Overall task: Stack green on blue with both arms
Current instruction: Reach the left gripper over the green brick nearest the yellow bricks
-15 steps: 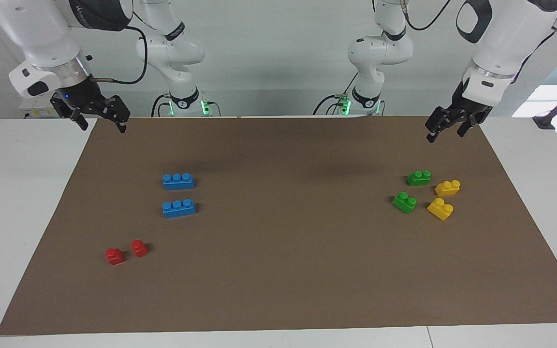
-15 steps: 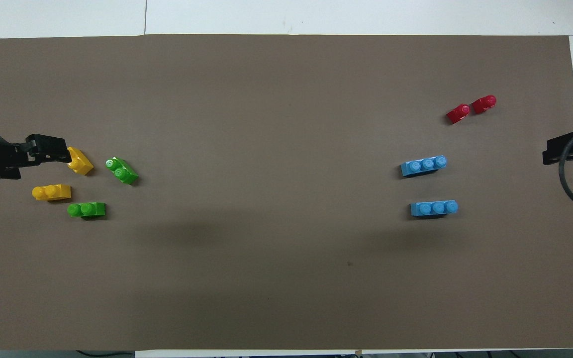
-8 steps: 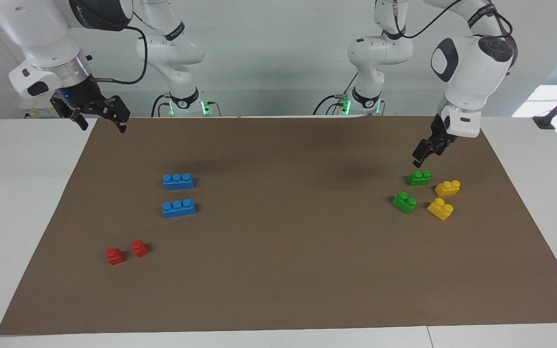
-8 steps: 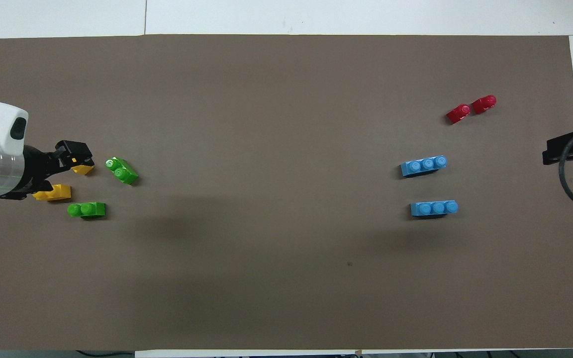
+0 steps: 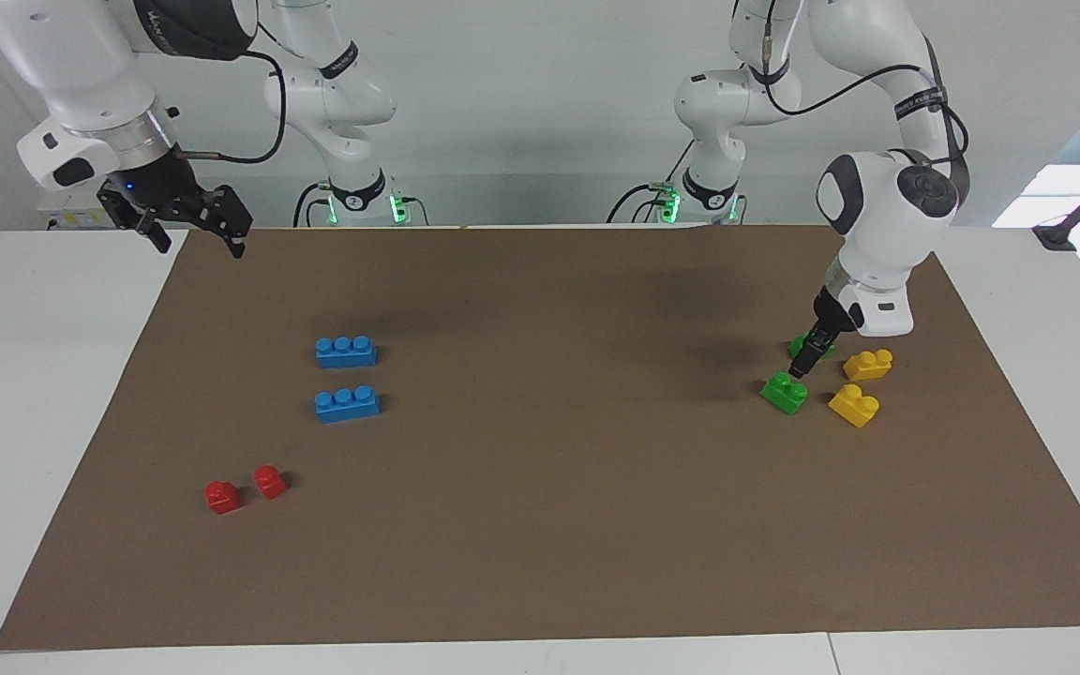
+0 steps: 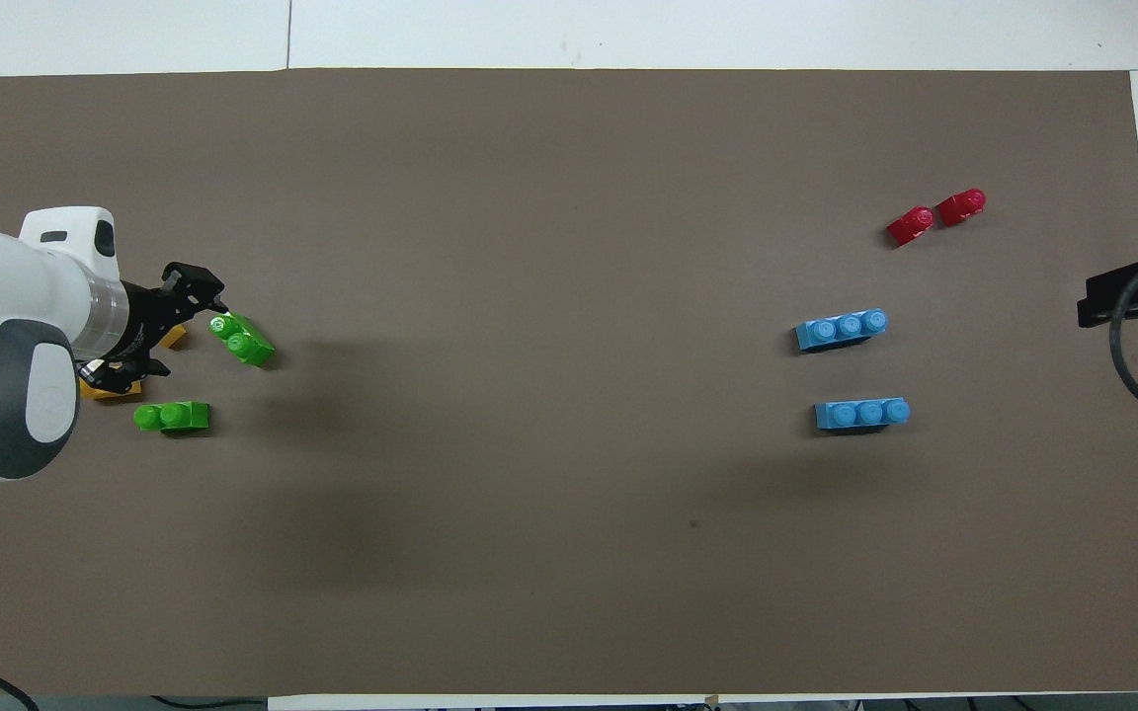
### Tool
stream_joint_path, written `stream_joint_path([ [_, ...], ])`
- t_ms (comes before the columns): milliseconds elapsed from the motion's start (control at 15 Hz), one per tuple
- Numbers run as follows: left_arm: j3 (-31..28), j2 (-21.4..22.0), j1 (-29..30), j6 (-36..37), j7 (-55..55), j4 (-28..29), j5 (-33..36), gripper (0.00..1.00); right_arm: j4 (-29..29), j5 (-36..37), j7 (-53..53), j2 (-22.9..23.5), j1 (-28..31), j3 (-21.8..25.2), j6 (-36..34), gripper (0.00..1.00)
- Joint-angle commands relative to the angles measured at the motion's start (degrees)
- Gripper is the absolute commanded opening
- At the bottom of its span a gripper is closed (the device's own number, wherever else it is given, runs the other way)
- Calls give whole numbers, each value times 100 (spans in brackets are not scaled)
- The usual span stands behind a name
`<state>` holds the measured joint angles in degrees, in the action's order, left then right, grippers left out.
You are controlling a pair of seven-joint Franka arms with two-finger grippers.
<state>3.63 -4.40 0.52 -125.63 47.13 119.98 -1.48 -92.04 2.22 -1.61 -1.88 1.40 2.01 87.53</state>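
Two green bricks lie at the left arm's end of the mat. The farther one (image 5: 785, 393) (image 6: 244, 339) is in full view. The nearer one (image 5: 795, 346) (image 6: 172, 417) is partly hidden in the facing view by my left gripper (image 5: 802, 364) (image 6: 184, 332). That gripper is open, empty and low over the mat between the two green bricks, its tips still some way above the farther one's studs. Two blue bricks (image 5: 346, 352) (image 5: 347, 403) (image 6: 841, 329) (image 6: 862, 413) lie side by side toward the right arm's end. My right gripper (image 5: 191, 223) (image 6: 1122, 296) waits open, raised over the mat's edge.
Two yellow bricks (image 5: 868, 364) (image 5: 854, 405) lie beside the green ones, toward the table's end, partly covered by the left arm in the overhead view. Two small red bricks (image 5: 222, 496) (image 5: 270, 481) (image 6: 911, 225) lie farther from the robots than the blue bricks. A brown mat (image 5: 549, 525) covers the table.
My left arm has come almost straight down toward the green bricks. The right arm and all bricks have stayed still.
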Motion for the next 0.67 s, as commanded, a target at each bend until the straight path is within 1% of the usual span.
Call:
stream_joint_path([
  [0,24,-219,71,-277,322,-1,147,100,2,-134,117,-14,106,-42,-60,100],
  [267,24,-500,71,-532,788,-27,165,100,2,-134,117,-14,106,-42,-60,100],
  [467,24,-650,62,-717,833,-36,192,100,2,-134,117,-14,106,-42,-60,100],
  [600,24,-869,19,-866,938,-71,402,100,2,-134,117,-14,106,-42,-60,100],
])
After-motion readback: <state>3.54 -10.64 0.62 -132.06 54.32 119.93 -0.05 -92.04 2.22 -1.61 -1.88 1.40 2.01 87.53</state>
